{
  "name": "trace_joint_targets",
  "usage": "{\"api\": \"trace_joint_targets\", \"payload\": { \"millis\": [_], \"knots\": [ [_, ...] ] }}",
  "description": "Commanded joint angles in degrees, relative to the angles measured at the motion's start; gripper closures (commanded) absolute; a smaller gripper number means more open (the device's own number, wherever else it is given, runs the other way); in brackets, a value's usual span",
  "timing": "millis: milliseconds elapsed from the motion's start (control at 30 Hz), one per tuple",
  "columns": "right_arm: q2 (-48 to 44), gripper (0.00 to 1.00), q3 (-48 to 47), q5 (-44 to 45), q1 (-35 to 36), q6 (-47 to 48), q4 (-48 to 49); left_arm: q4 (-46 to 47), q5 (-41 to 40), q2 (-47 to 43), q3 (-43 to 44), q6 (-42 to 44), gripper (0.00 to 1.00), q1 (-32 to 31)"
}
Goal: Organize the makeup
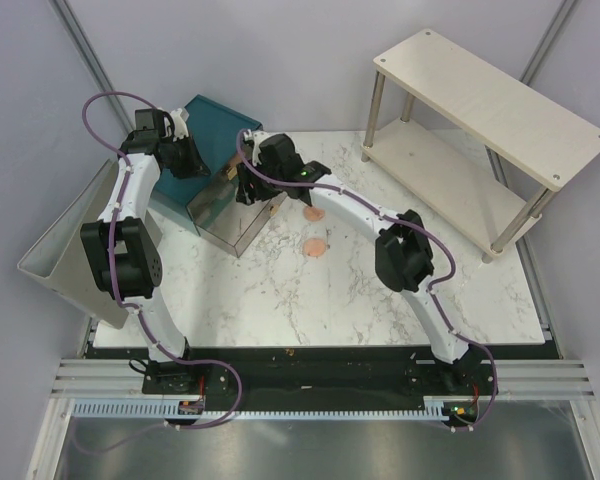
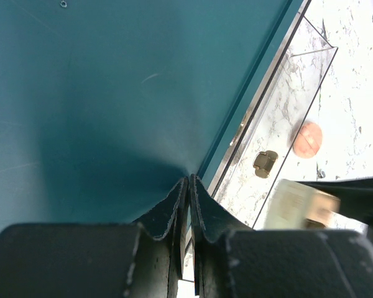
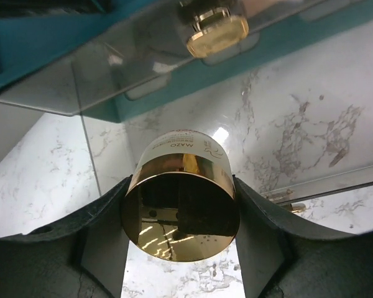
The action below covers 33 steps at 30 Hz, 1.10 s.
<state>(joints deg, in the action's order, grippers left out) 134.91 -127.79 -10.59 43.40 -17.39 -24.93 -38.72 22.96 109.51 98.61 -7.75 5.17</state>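
My right gripper (image 1: pixel 248 190) (image 3: pixel 181 186) is shut on the round gold tin (image 3: pixel 181 208), holding it over the open clear drawer (image 1: pixel 225 215) of the teal box (image 1: pixel 212 125). The tin shows blurred in the left wrist view (image 2: pixel 298 203). My left gripper (image 1: pixel 193 163) (image 2: pixel 189 180) is shut and empty, tips against the teal box top (image 2: pixel 112 93). Two peach-pink discs (image 1: pixel 314 213) (image 1: pixel 316 247) lie on the marble right of the drawer; one shows in the left wrist view (image 2: pixel 308 139). Both tubes are out of view.
A cream two-tier shelf (image 1: pixel 480 110) stands at the back right. A grey bin (image 1: pixel 65 250) leans at the table's left edge. A gold drawer knob (image 3: pixel 216 32) (image 2: pixel 265 163) sits close above the held tin.
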Motion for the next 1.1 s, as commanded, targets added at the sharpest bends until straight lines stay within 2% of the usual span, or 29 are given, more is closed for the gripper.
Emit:
{"api": "trace_joint_targets", "payload": {
  "millis": [0, 33, 133, 167, 233, 300, 333, 533, 833, 933, 1067],
  "knots": [
    [2.37, 1.00, -2.82, -0.22, 0.46, -2.82, 4.45, -12.61, -0.20, 4.66, -4.65, 1.86, 0.86, -1.04],
    [2.63, 0.99, -2.64, -0.48, 0.63, -2.91, 4.71, -12.61, -0.20, 4.66, -4.65, 1.77, 0.86, -1.04],
    [3.34, 0.87, -2.12, -0.57, 0.99, -2.83, 4.71, -12.61, -0.11, 4.66, -4.57, 1.86, 0.86, -1.04],
    [3.51, 0.78, -1.85, -0.66, 1.16, -2.83, 4.71, -12.61, -0.11, 4.66, -4.56, 1.86, 0.86, -1.13],
    [3.87, 0.67, -1.77, -0.92, 1.34, -2.83, 4.71, -12.61, -0.11, 4.66, -4.56, 1.86, 0.86, -1.04],
    [4.13, 0.45, -1.41, -0.75, 1.69, -2.91, 4.71, -12.61, -0.11, 4.66, -4.56, 1.86, 0.86, -1.04],
    [4.13, 0.38, -1.41, -0.84, 1.86, -2.92, 4.80, -12.61, -0.11, 4.57, -4.56, 1.86, 0.86, -1.04],
    [4.39, 0.21, -1.24, -1.19, 1.87, -3.35, 5.24, -12.61, -0.02, 4.48, -4.48, 1.86, 0.86, -1.04],
    [0.98, 0.18, -0.80, 1.88, 1.43, -3.27, 5.33, -12.61, -0.20, 4.31, -4.39, 1.95, 0.85, -1.04],
    [-4.55, 0.18, 3.05, 8.02, 0.38, -1.95, 5.68, -12.61, -0.20, 4.13, -4.56, 1.95, 0.85, -1.13],
    [-13.25, 0.19, 17.08, 16.55, -2.78, -1.07, 9.28, -12.61, -0.55, 3.95, -4.65, 2.30, 0.85, -1.04]
  ]
}}
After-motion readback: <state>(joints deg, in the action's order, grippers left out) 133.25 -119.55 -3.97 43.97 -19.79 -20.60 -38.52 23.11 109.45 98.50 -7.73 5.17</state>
